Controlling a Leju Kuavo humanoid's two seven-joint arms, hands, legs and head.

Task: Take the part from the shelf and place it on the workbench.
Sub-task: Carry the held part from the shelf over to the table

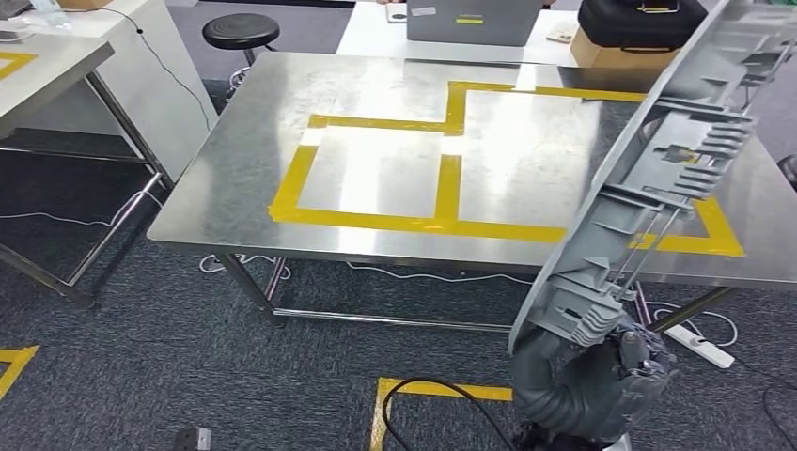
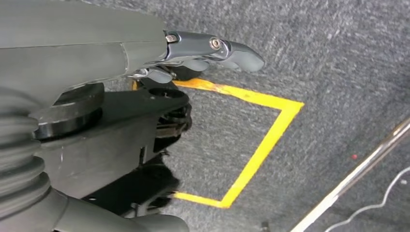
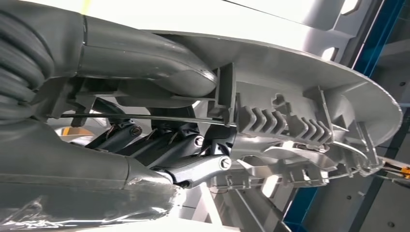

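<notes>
The robot's right hand [image 1: 601, 371] is matte grey, its wrist sleeved in a ribbed, bellows-like cover. At close range, the left hand [image 2: 193, 58] shows a thick grey thumb, darker fingers [image 2: 237, 50] with bright metal links and silver screw heads, and black body parts at six o'clock.

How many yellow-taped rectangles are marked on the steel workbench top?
2 on the shiny steel workbench: a left rectangle and a taller one at the right, partly hidden behind the long grey plastic part.
</notes>
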